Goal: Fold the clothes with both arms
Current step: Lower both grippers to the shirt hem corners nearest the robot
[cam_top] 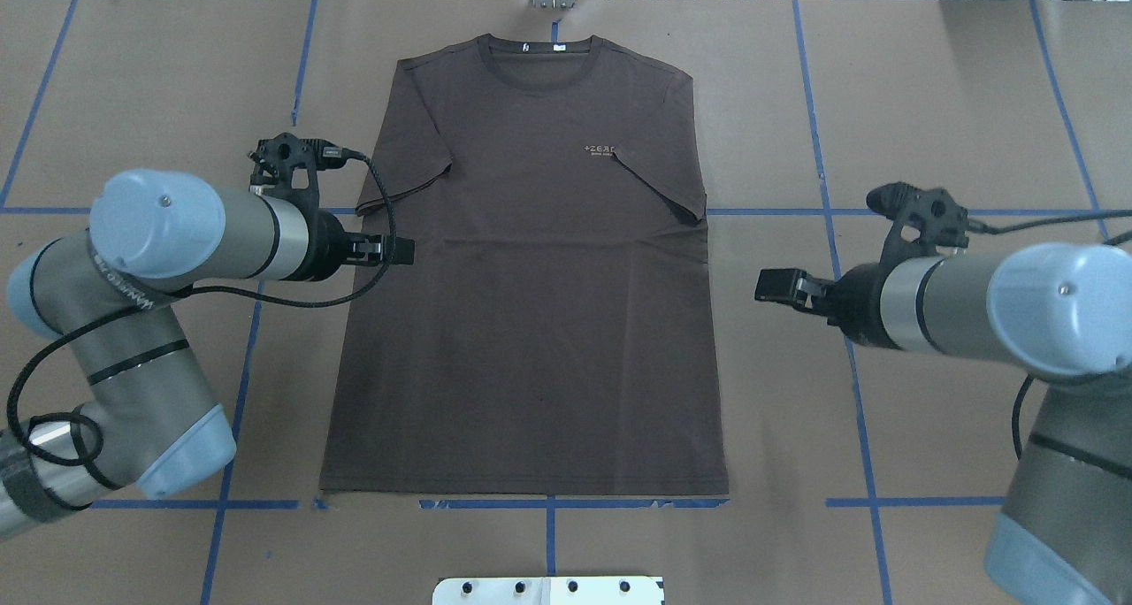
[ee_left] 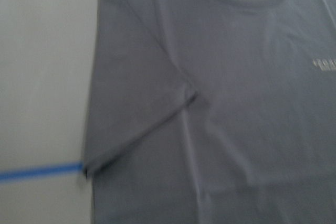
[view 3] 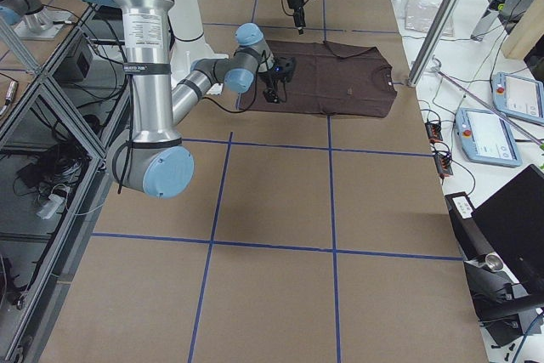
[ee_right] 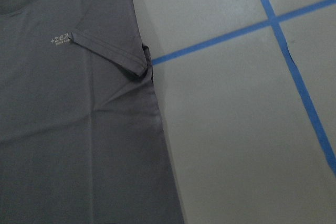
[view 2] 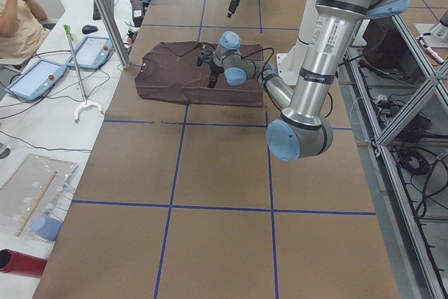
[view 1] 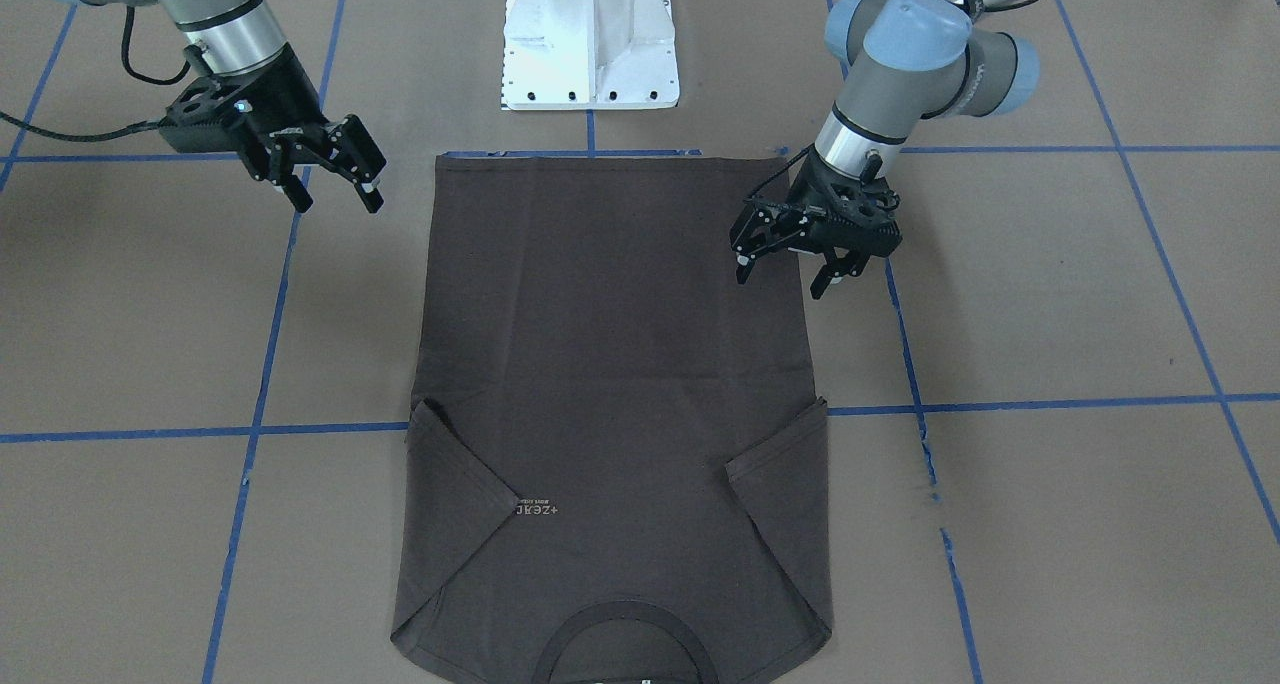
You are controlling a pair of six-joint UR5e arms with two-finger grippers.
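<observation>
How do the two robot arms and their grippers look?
Both the left arm and right arm are silver-grey tubes with light blue joint caps and looping black cables. The left gripper and right gripper are black, two-fingered.

Dark brown T-shirt [cam_top: 531, 340], sleeves folded in, lies flat between left arm [cam_top: 239, 233] and right arm [cam_top: 937, 300].

T-shirt [view 1: 620, 364]: collar [view 1: 622, 612] cut by the lower edge of your front view; neck labels [cam_top: 541, 47] too small to read.
Chest logo [cam_top: 601, 150]: one end under the folded sleeve [cam_top: 668, 185]; lettering only partly readable.
Left wrist view: blurred; logo clipped at its right edge.
Left side view: left hand [view 2: 210, 80] and right hand [view 2: 229, 10] too small for you to judge.
</observation>
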